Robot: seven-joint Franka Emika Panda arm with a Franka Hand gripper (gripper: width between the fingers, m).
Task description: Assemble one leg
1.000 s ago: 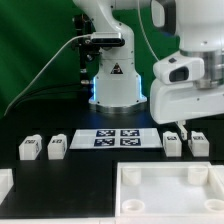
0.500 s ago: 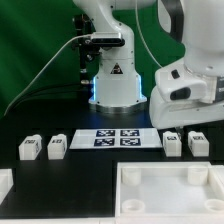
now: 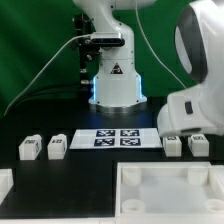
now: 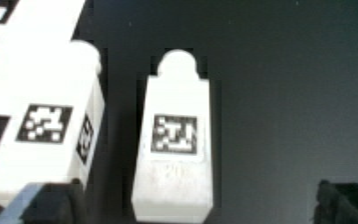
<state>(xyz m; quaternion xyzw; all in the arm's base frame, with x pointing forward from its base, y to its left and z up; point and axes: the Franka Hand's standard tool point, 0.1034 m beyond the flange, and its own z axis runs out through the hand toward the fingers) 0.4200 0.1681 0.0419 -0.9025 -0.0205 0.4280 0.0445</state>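
Item: leg (image 4: 179,140), flat on bench (image 4: 282,90), directly beneath claw (image 4: 202,205), nearly centred in its gap. Long axis square to closing line. Claw fingers spread apart, empty. Neighbouring leg (image 4: 43,130) just beside.

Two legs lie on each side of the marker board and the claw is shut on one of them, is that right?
Not quite. The wrist view shows the claw open, its fingers spread wide of the leg, not gripping it. The rest holds: two legs lie on each side of the marker board.
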